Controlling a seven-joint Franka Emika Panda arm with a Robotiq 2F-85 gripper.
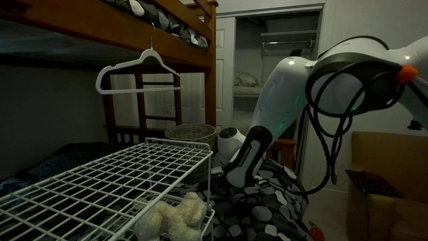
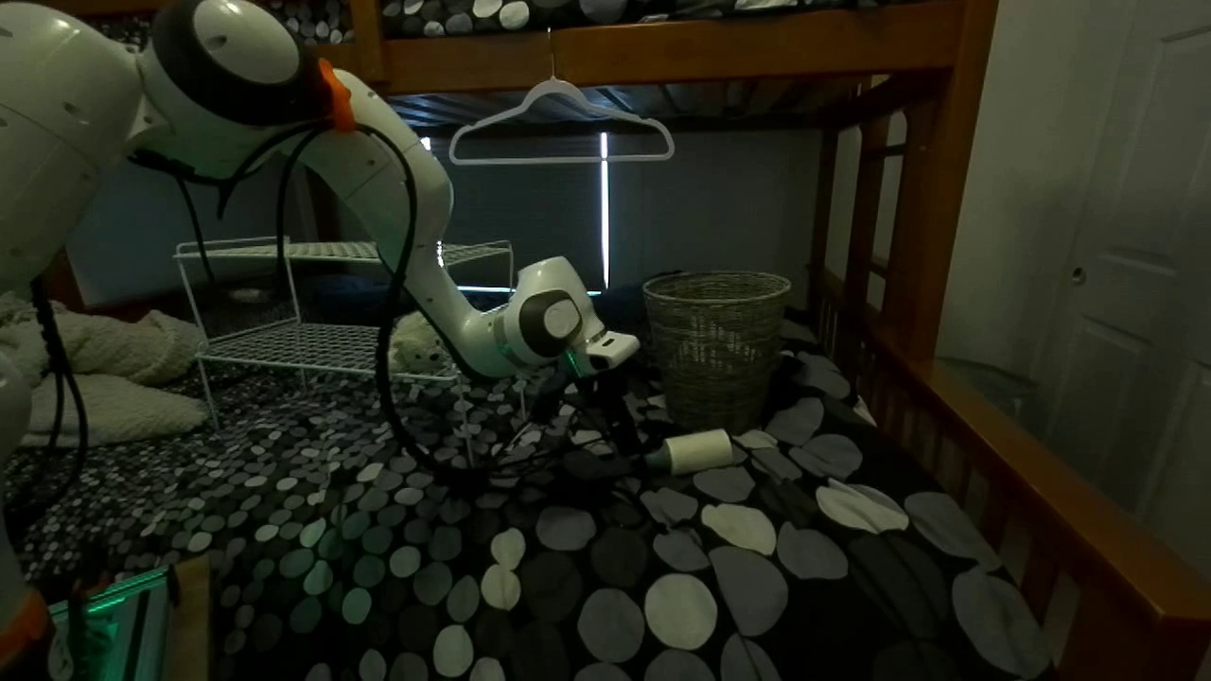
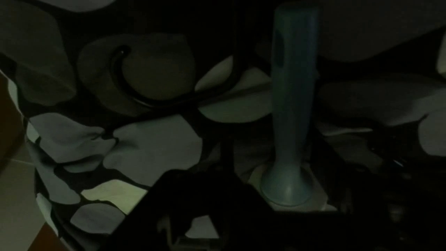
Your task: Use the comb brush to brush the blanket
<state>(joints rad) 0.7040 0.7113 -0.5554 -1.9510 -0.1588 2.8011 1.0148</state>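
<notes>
The black blanket with white and grey dots [image 1: 264, 214] is spread over the bed in both exterior views [image 2: 681, 610] and fills most of the wrist view [image 3: 153, 150]. The brush looks like a roller with a teal handle [image 3: 294, 87] and a pale cylinder [image 2: 698, 452], lying on the blanket. My gripper [image 2: 626, 440] points down at the brush. In the wrist view the dark fingers [image 3: 271, 143] stand on either side of the handle near its flared end. A gap shows between the left finger and the handle; the right finger is close to it. In an exterior view the arm hides the gripper.
A wicker basket [image 2: 716, 350] stands just behind the gripper. A white wire rack [image 1: 110, 180] with a cream plush toy [image 1: 177, 214] is beside the arm. A white hanger [image 2: 558, 159] hangs from the wooden bunk rail [image 2: 757, 57]. A dark cable [image 3: 174, 101] lies near the handle.
</notes>
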